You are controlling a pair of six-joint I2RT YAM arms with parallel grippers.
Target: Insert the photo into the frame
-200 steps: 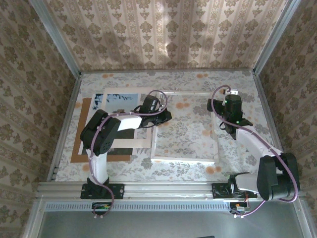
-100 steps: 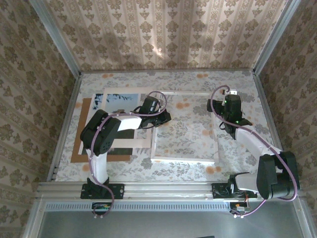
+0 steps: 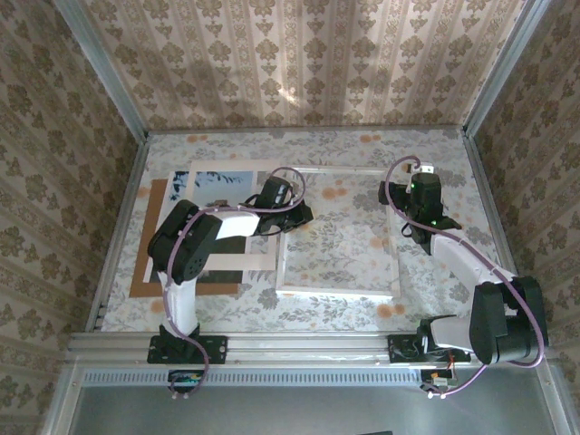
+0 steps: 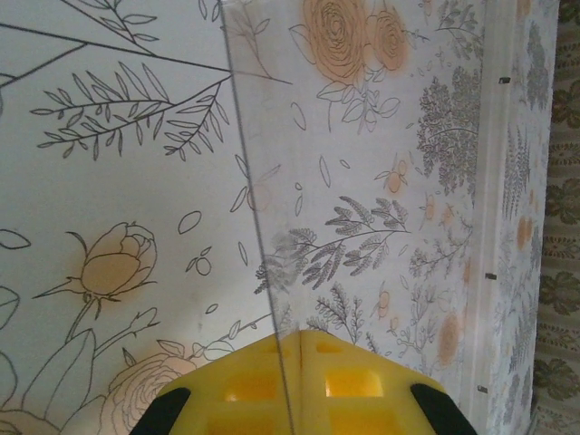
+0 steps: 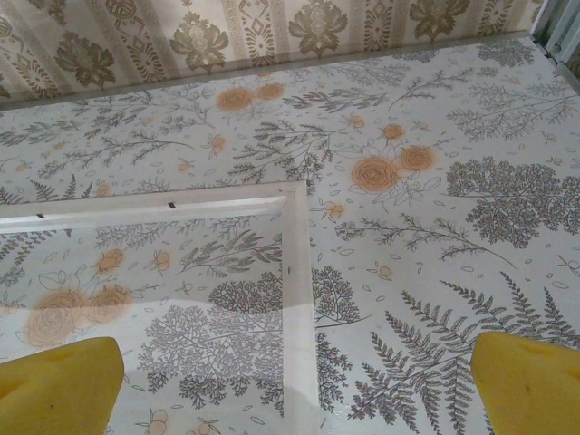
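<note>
Left pincer clamps the frame pane's edge, per wrist view.

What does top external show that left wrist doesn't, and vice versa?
Top external: photo, mat, brown board and right arm. Left wrist: left gripper up close, jaws pinching the clear edge of the frame, plus small clips on its far rail. Both: frame, left gripper, floral table.
</note>
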